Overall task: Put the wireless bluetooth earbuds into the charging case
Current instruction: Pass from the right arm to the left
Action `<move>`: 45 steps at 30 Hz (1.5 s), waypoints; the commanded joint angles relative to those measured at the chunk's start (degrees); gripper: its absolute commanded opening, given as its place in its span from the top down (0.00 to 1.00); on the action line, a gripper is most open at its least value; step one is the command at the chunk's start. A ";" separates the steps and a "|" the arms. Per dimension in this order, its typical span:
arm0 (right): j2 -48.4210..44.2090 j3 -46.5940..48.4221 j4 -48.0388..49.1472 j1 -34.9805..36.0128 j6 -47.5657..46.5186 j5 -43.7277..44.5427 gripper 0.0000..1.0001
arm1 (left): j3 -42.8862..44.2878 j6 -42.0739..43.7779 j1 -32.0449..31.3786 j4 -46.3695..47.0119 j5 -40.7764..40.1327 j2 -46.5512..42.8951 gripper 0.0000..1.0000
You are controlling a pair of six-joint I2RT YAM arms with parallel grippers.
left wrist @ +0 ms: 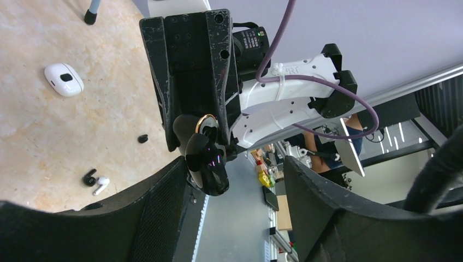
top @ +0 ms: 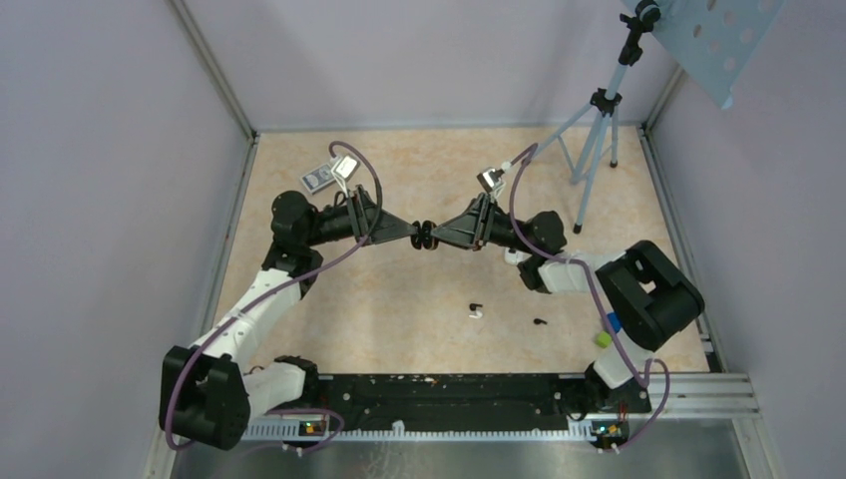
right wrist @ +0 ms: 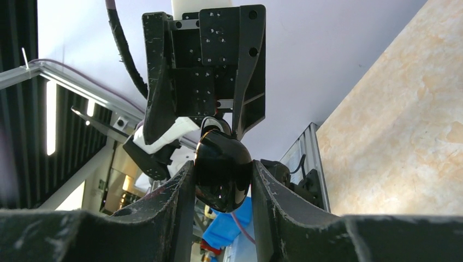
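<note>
Two grippers meet tip to tip above the middle of the table. The right gripper pinches the charging case, a glossy black rounded shell, with one finger pressed against each flank. The left gripper is spread. In its own wrist view the case sits between its fingers, close to the finger at 9 o'clock and well clear of the one at 3 o'clock. A gold-coloured ring shows at the case's upper end; whether the lid is up I cannot tell.

Three earbuds lie loose on the table, well apart from the held case. In the top view, at 5 o'clock from the case, a black earbud and a white earbud lie just beside each other. At 3 o'clock from that pair lies a lone black earbud.

The left wrist view also shows a white case on the table, at 10 o'clock from the lone bud. A tripod stands at 2 o'clock from the grippers. A green block and a blue block sit by the right arm.
</note>
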 commanded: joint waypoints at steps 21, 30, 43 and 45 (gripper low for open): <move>3.79 2.78 13.77 -0.25 6.05 0.77 1.00 | 0.60 2.29 0.18 2.21 1.04 2.25 0.33; 3.82 2.85 13.87 -0.24 6.14 1.03 1.00 | 0.33 2.28 0.10 2.64 1.12 2.44 0.43; 4.04 3.12 13.95 -0.09 6.33 0.99 1.00 | -0.50 2.35 -0.17 4.67 2.10 4.67 0.47; 4.02 3.11 13.95 -0.08 6.32 1.16 1.00 | -0.37 2.15 -0.17 5.10 2.05 4.82 0.50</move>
